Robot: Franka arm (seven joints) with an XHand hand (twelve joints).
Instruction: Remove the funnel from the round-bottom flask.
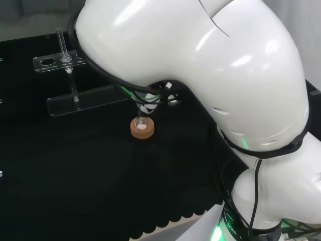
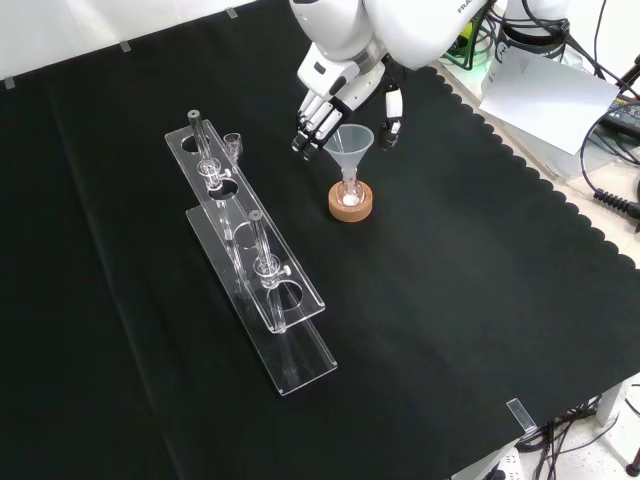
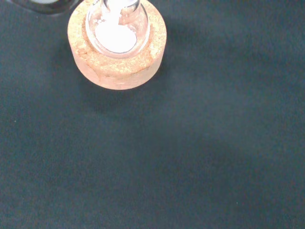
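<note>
Funnel (image 2: pixel 352 147) looks light, thin and slick, its stem down in the flask (image 2: pixel 350 196) on a cork ring (image 2: pixel 351 205). Best taken at the cone's rim and lifted straight; the hand (image 2: pixel 330 100) hangs half-open around it, holding nothing.

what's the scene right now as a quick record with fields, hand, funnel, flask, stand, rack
hand: the hand hangs above and behind the funnel in the front view, fingers on one side, thumb on the other, not closed on it
funnel: clear funnel upright, stem in the flask neck
flask: small round-bottom flask seated in the stand, white material inside
stand: cork ring on the black cloth
rack: clear plastic rack left of the stand in the front view, glass tubes standing in it
task state: funnel not yet removed
</note>
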